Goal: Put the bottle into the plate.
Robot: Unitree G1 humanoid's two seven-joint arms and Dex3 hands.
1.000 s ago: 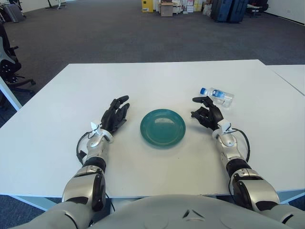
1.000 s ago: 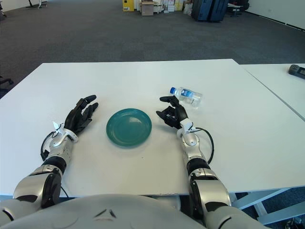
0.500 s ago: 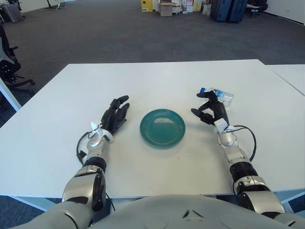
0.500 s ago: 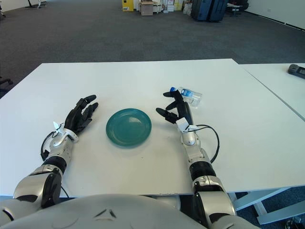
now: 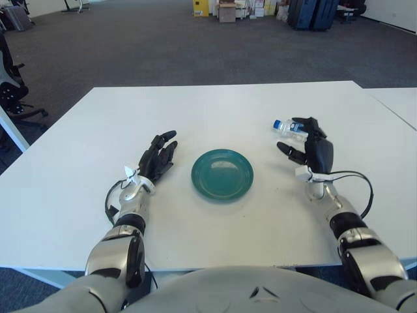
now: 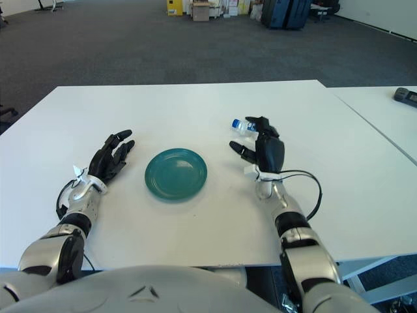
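My right hand [image 5: 311, 149] hangs over the clear plastic bottle with a blue cap [image 5: 284, 128], fingers spread, gripping nothing. The bottle lies on the white table [image 5: 215, 111], right of the round teal plate [image 5: 222, 173], bare tabletop between them. My left hand [image 5: 155, 158] shows open-fingered left of the plate.

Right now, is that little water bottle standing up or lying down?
Lying down. The bottle lies on its side on the table, blue cap toward the plate; the right hand covers only its bottom end.
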